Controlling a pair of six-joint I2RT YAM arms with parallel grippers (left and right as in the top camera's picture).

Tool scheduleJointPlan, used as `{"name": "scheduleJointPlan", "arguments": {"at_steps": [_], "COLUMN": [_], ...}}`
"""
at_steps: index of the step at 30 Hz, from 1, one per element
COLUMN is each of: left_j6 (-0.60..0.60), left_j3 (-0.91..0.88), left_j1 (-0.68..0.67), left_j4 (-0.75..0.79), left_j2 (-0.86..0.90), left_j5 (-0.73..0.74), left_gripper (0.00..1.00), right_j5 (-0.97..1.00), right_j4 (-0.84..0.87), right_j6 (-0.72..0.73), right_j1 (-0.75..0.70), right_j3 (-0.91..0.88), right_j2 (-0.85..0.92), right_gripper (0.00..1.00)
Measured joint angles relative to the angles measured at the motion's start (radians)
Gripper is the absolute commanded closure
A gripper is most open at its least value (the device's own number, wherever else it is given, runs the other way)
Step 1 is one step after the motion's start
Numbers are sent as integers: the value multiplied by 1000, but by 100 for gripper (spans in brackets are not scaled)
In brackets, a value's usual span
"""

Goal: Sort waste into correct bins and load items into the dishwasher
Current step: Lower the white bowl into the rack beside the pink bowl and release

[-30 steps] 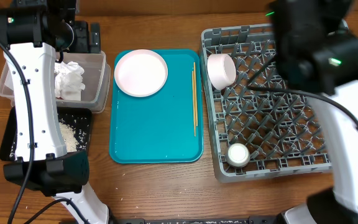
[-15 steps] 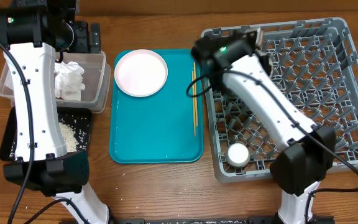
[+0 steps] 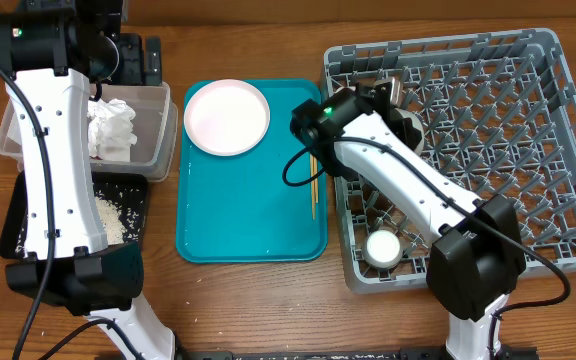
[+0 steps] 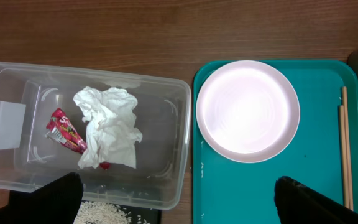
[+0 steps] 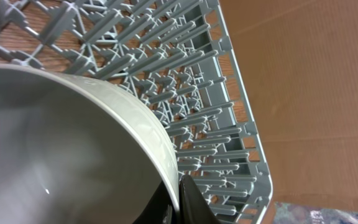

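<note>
The small white cup (image 3: pixel 383 247) stands in the lower left corner of the grey dish rack (image 3: pixel 528 150), beside the base of the right arm (image 3: pixel 398 185). At the lower left of the overhead frame the black tray (image 3: pixel 136 190) lies on the wooden tabletop (image 3: pixel 248 310) with loose rice grains (image 3: pixel 110 218) scattered in it, partly covered by the left arm (image 3: pixel 53 150).

In the middle, the teal tray (image 3: pixel 251 215) carries a pair of wooden chopsticks (image 3: pixel 314 195) along its right edge and a pale pink plate (image 3: pixel 227 116) in its upper left corner.

Just above the black tray sits the clear tub (image 3: pixel 158 140), holding the crumpled napkin (image 3: pixel 111 130). The left wrist view shows a red wrapper (image 4: pixel 66 130) touching the napkin's left side. The left gripper (image 4: pixel 178 186) hangs over the tub's upper edge, released, with its fingers spread wide.

The right arm reaches across the tray's right edge to the upper left of the rack. There the right gripper (image 5: pixel 180 200) is clenched on the rim of a pale grey bowl (image 5: pixel 61 155), which fills the left of the wrist view with the rack's pegs beyond it.
</note>
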Motion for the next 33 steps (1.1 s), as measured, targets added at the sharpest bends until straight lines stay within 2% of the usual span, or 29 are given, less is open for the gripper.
{"name": "scheduleJointPlan", "arguments": {"at_steps": [7, 19, 33], "left_j6": [0, 0, 0], "left_j3": [0, 0, 0], "left_j1": [0, 0, 0], "left_j4": [0, 0, 0], "left_j2": [0, 0, 0], "left_j5": [0, 0, 0], "left_gripper": [0, 0, 0], "right_j5": [27, 361, 219], "right_j4": [0, 0, 1], "right_j6": [36, 154, 230], "right_j1": [0, -1, 31], "right_j3": [-55, -67, -94], "right_j2": [0, 0, 0], "right_gripper": [96, 96, 96]}}
